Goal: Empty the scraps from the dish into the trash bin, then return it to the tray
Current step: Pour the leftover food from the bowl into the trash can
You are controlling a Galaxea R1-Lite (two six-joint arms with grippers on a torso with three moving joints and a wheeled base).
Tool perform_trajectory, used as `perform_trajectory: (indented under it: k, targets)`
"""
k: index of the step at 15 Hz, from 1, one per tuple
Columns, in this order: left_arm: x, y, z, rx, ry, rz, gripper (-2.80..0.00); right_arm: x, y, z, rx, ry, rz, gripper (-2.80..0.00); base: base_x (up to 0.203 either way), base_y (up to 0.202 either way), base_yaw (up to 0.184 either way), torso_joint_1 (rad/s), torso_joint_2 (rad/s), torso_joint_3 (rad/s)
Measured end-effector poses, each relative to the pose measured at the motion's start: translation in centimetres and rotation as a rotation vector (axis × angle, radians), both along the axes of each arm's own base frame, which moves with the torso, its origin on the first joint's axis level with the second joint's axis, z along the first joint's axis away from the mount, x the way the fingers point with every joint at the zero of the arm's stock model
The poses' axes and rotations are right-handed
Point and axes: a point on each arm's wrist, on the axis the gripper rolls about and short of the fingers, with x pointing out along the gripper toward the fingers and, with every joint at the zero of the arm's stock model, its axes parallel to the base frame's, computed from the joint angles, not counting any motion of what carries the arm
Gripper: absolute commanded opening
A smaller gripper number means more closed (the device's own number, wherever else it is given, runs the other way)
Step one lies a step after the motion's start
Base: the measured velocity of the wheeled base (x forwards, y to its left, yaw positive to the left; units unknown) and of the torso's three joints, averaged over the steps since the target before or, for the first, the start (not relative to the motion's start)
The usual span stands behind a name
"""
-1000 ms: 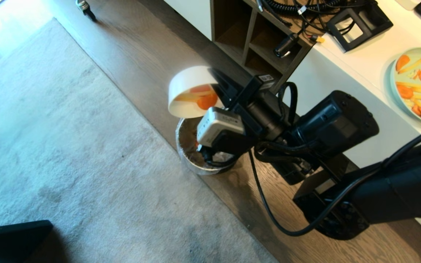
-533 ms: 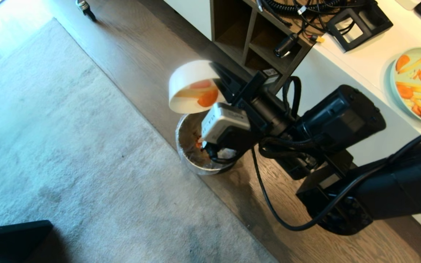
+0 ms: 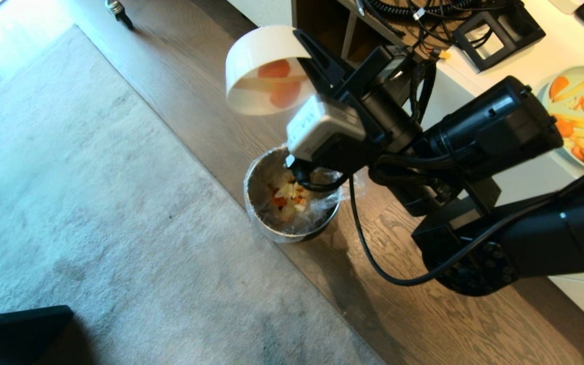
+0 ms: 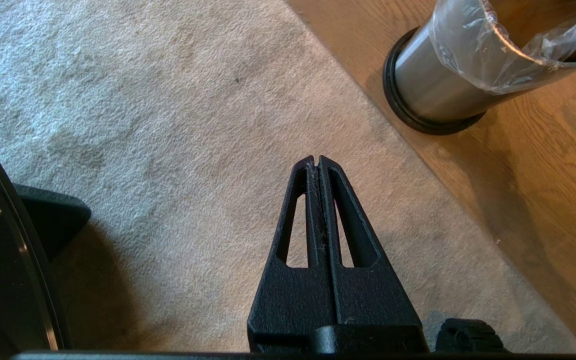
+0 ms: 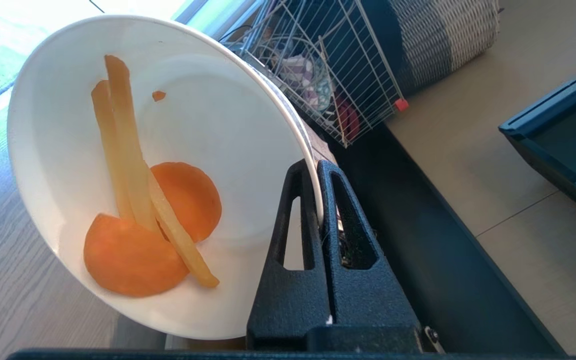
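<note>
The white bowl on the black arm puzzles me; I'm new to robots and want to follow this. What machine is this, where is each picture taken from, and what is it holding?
This is a two-armed robot on wheels. The head view looks down from its head; the other two come from cameras behind each arm's fingers. The right gripper is shut on the rim of the white bowl, tipped on its side over the silver trash bin. Carrot slices and pale strips cling inside the bowl; some scraps lie in the bin. The left gripper is shut and empty, over the grey carpet. A blue-green plate of carrot pieces sits on the white counter.
</note>
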Motion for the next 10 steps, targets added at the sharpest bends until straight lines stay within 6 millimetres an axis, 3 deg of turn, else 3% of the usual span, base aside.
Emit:
perform_trajectory:
  k: [5, 10]
  targets:
    - [0.0, 0.0, 0.0, 0.000, 0.000, 0.000, -2.80, -0.6, -0.3, 0.4, -0.017, -0.027, 0.035, -2.80, 0.000, 0.000, 0.000, 0.000, 0.00, 0.000]
    - [0.0, 0.0, 0.0, 0.000, 0.000, 0.000, -2.80, -1.3, -0.9, -0.4, -0.069, -0.017, 0.063, -2.80, 0.000, 0.000, 0.000, 0.000, 0.00, 0.000]
